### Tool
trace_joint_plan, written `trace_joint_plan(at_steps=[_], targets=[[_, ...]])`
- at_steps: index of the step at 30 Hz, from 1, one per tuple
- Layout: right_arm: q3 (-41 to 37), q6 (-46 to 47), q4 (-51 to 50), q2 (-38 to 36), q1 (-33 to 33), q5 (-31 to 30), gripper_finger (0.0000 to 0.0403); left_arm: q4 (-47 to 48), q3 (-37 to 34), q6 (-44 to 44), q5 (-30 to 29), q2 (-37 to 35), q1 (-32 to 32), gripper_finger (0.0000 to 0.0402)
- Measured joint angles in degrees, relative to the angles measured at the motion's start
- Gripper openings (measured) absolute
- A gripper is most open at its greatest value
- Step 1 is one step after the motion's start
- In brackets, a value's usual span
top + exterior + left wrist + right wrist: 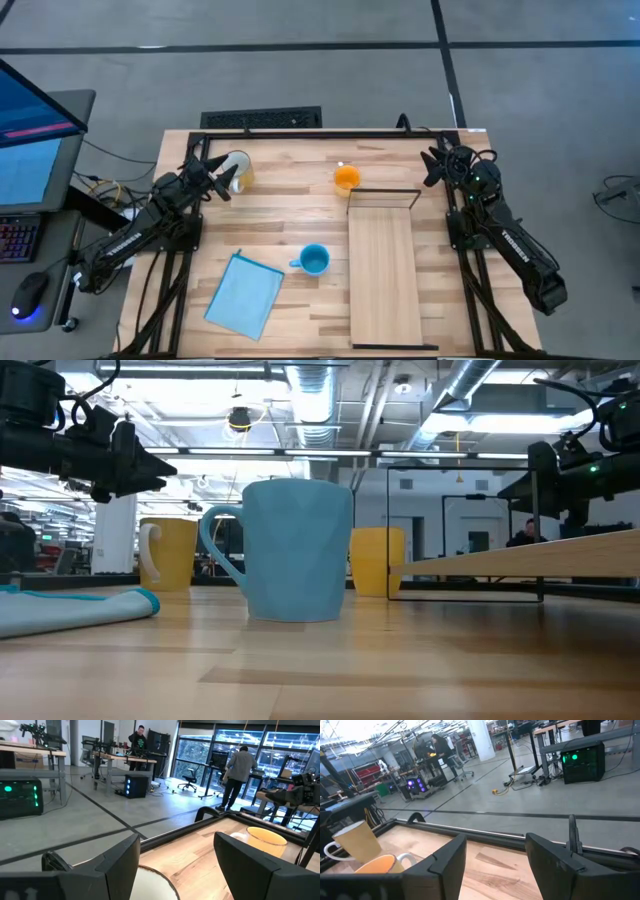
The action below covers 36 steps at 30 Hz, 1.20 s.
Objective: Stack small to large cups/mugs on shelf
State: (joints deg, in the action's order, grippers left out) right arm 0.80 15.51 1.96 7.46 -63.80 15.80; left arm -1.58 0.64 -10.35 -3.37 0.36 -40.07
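- Cloth (244, 295), one, light blue: lying flat at the near left of the table (300, 225); in the low view it is showing only as a thin folded edge at the left.
- Blue mug (314, 260), one: standing upright near the table's middle, between the cloth and the shelf, touching neither, its handle pointing toward the cloth. It is filling the centre of the low view, while neither wrist view is showing it.
- Shelf (382, 270), one: lying lengthwise on the right half of the table, nothing resting on its board. The low view is showing it as a raised plank on a thin dark frame.
- Orange mug (346, 179), one: standing at the far end of the table, just beyond the shelf's far end. The low view is showing it partly hidden behind the blue mug.
- Cream mug (238, 171), one: standing at the far left of the table, well apart from the other two mugs.
- Left gripper (222, 181), one: hovering just beside the cream mug; the left wrist view is showing its fingers spread wide, with the mug's white rim below the gap.
- Right gripper (434, 163), one: hanging over the far right corner, fingers spread wide and gripping nothing.
- People, at least two: standing among desks in the room behind, appearing in the wrist views, with one also visible in the low view.
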Motion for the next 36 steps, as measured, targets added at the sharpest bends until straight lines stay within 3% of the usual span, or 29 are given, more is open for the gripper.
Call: trace_joint_plan(at_steps=[17,22,27,33,36], targets=[[0.0,0.0,0.0,0.0,0.0,0.0,0.0226,0.0,0.0,-0.5,0.0,0.0,0.0,0.0246],[0.0,0.0,0.0,0.0,0.0,0.0,0.0226,-0.6,0.0,-5.2,-0.2,0.0,0.0,0.0246],[0.0,0.0,0.0,0.0,0.0,0.0,0.0226,-2.6,0.0,-10.4,5.0,0.0,0.0,0.0246],[0.0,0.0,0.0,0.0,0.0,0.0,0.0226,-6.4,0.2,-18.4,18.8,0.0,0.0,0.0246],[0.0,0.0,0.0,0.0,0.0,0.0,0.0226,-6.6,2.0,-20.0,20.7,0.1,0.0,0.0246]])
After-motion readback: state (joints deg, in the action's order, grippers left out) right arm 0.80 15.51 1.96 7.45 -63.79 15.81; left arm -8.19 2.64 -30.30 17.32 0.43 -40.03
